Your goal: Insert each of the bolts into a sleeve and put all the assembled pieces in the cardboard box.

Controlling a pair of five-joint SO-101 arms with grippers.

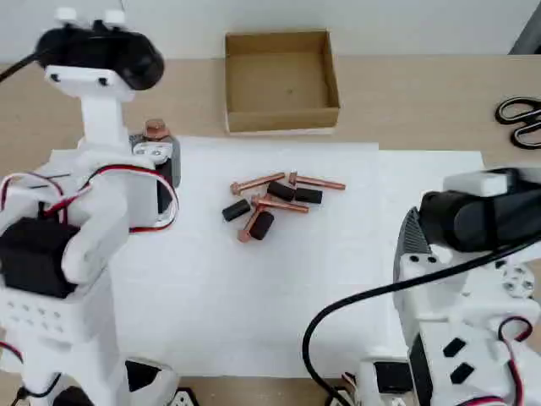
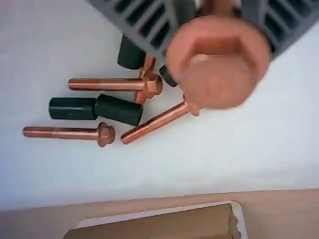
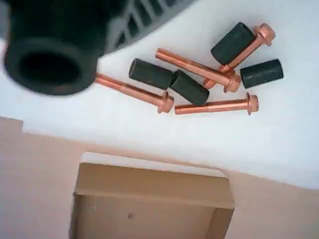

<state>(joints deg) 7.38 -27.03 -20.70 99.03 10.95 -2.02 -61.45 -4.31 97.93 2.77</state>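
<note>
The left arm stands upright at the left of the high view, its upper link folded forward. The left gripper points at the table and is closed on a copper bolt, whose flanged head stands up above the jaws. In the left wrist view that head sits between the grey ribbed jaws.

The right arm crouches at the lower right of the high view. The right gripper is clamped round a black sleeve, whose open bore faces the right wrist camera.

The loose bolts and loose sleeves lie in a small heap at the centre of the white sheet, between the two arms, some of them touching or crossing. The cardboard box sits open at the top centre, just beyond the sheet's far edge. Scissors lie at the upper right.
</note>
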